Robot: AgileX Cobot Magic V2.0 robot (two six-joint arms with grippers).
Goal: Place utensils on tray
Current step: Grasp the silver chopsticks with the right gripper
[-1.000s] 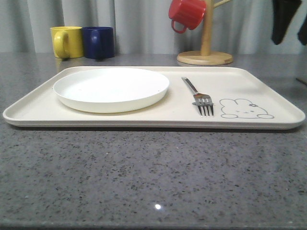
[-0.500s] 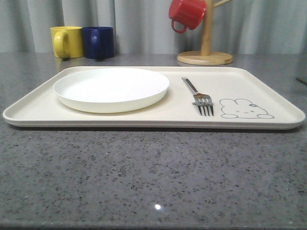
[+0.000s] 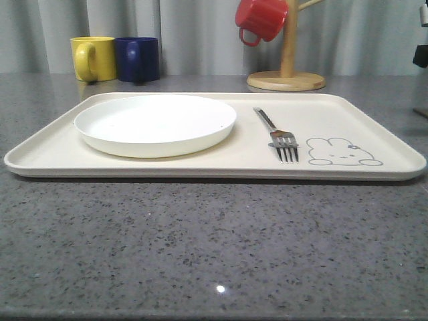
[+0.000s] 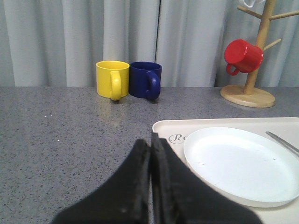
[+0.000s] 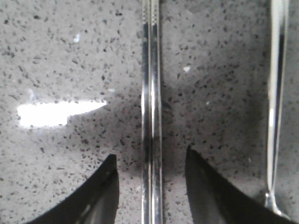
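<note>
The cream tray [image 3: 374,127] with the rabbit drawing lies across the middle of the grey table. On it, a silver fork [image 3: 277,134] rests to the right of a round white plate [image 3: 155,124]. In the right wrist view, a pair of flat metal chopsticks [image 5: 152,84] lies on the stone counter between the spread fingers of my right gripper [image 5: 150,154], which is open. A spoon handle [image 5: 276,93] lies parallel beside them. My left gripper [image 4: 150,140] is shut and empty, held level well above the table, out of the front view.
A yellow mug [image 3: 92,58] and a dark blue mug [image 3: 137,59] stand behind the tray at the back left. A wooden mug tree [image 3: 287,73] holding a red mug [image 3: 261,19] stands at the back right. Curtains close off the back.
The dark part of the right arm at the front view's upper right has shifted away, leaving a small piece at the right edge. Tray, plate and fork have not moved.
</note>
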